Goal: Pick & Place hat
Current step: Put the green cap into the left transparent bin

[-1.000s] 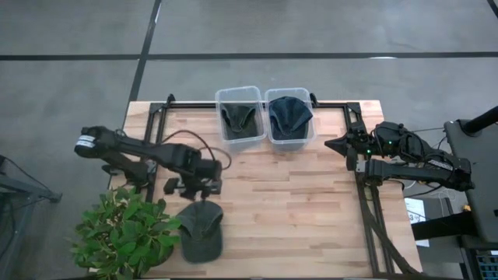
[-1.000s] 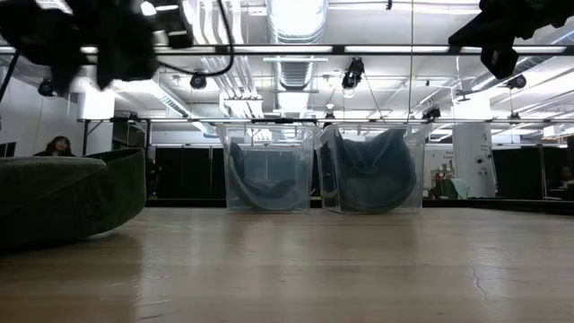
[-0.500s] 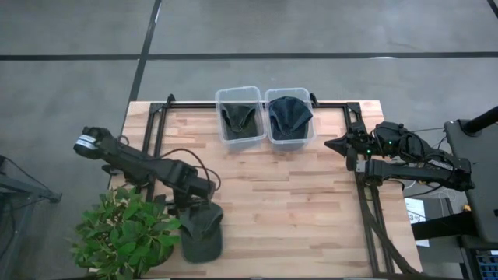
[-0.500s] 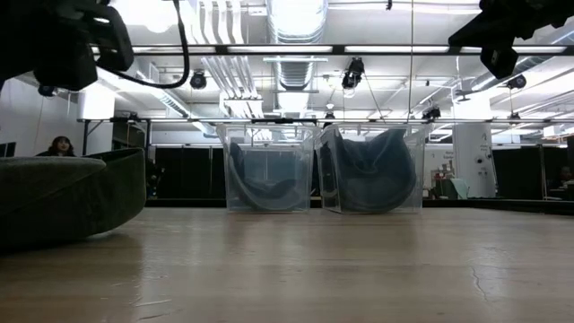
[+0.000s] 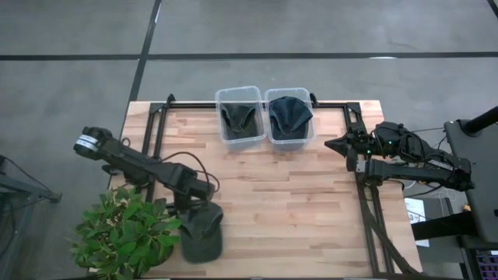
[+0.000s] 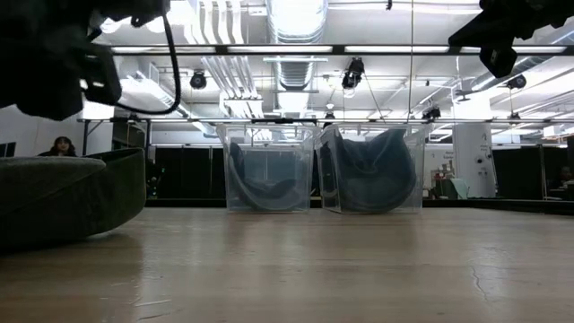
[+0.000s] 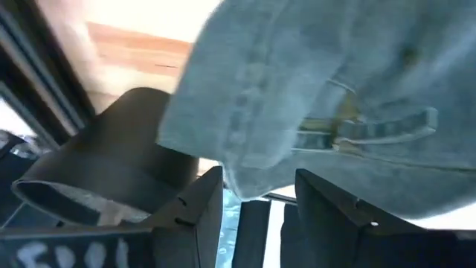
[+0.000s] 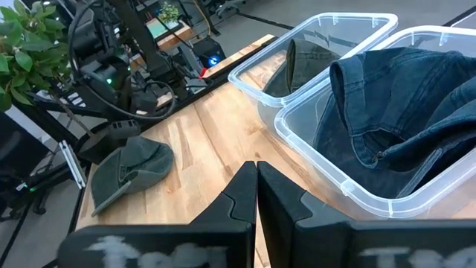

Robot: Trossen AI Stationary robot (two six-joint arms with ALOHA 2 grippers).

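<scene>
A dark green cap (image 5: 202,232) lies flat on the wood near the table's near-left corner, crown toward the far side; it fills the left of the low view (image 6: 63,197). My left gripper (image 5: 191,205) hangs over the cap's far edge, open. In the left wrist view its gap (image 7: 256,201) has the cap's back rim (image 7: 245,175) reaching down into it, beside the buckled strap (image 7: 357,130). My right gripper (image 5: 331,145) waits shut at the table's right edge, also seen in its wrist view (image 8: 256,179). My left gripper stands open over the cap's back rim (image 7: 230,160), slanting down from the far-left, one finger (image 7: 197,216) on each side of the rim. I cannot tell whether either finger touches the cloth. The cap lies on the table.
Two clear bins stand at the far edge: the left bin (image 5: 222,97) holds a dark green hat, the right bin (image 5: 307,97) a blue denim one. A potted plant (image 5: 124,233) crowds the near-left corner beside the cap. Bare wood spreads across the table's middle and right.
My left gripper has moved toward the near edge and down onto the cap's far edge, tipping its fingers downward. The cap has stayed where it was.
</scene>
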